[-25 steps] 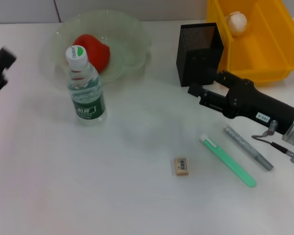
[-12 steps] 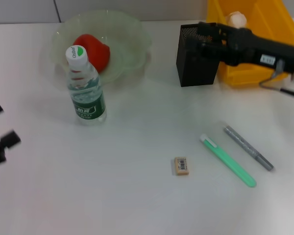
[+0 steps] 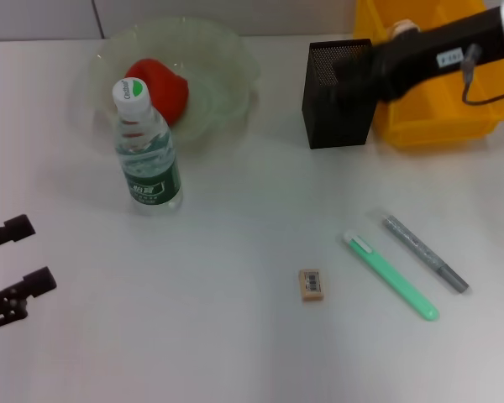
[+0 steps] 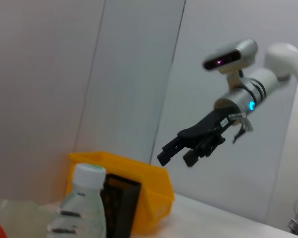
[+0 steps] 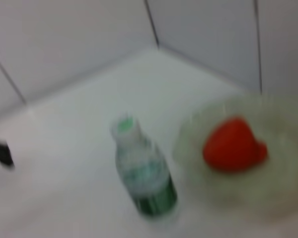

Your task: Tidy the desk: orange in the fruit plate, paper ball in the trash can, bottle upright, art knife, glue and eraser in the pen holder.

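My right gripper (image 4: 188, 151) hangs open and empty above the tall black mesh pen holder (image 3: 339, 82), up around 1 o'clock. Left gripper (image 3: 27, 256) sits open, empty, at 8 o'clock. The tiny beige barcode-printed eraser (image 3: 311, 284) lies on the white desk (image 3: 235, 252) at 5 o'clock.

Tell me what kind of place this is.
Probably a desk set up indoors for tidying practice: a white tabletop against pale wall panels, with stationery such as a black mesh pen holder and an eraser, plus a yellow bin at the back.
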Controlling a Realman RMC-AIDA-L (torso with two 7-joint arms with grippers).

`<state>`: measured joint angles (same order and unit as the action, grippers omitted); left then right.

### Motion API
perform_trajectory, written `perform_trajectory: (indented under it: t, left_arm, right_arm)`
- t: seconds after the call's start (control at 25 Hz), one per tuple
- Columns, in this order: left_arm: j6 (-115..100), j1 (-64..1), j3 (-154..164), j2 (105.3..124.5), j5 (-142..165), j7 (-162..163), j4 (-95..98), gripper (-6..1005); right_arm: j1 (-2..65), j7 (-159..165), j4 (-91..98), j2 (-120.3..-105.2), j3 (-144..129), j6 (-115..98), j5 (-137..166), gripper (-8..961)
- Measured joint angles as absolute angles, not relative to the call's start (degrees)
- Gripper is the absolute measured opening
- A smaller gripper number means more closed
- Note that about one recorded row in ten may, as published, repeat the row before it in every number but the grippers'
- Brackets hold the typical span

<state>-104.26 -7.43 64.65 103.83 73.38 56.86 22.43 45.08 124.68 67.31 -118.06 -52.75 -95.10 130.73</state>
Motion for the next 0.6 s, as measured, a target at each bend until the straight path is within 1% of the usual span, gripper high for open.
perform_trajectory:
  t: [0.08, 0.12, 0.16, 0.2, 0.6]
  left_arm:
    - [-104.27, -7.72, 64.58, 103.97, 74.55, 57.49, 22.74, 788]
    - [-104.27, -7.72, 64.58, 103.97, 74.55, 57.49, 22.74, 788]
    - [-104.25, -7.93, 64.56, 104.07, 75.09, 57.85, 22.98, 788]
    - [-104.25, -7.93, 64.56, 104.07, 75.09, 57.85, 22.98, 788]
    - [-103.9, -8.61, 64.43, 104.73, 77.09, 58.94, 23.52, 788]
  right_arm:
    - [46.13, 126.36, 68.23, -118.13, -54.06, -96.38, 133.8, 788]
    - [47.74, 128.27, 69.67, -118.55, -56.56, -98.02, 138.11, 788]
    - [47.74, 128.27, 69.67, -118.55, -56.56, -98.02, 138.11, 788]
    - [48.62, 129.73, 70.59, -118.94, -59.86, -99.22, 140.51, 788]
    - [48.88, 136.58, 71.05, -119.53, -73.08, -99.79, 144.81, 789]
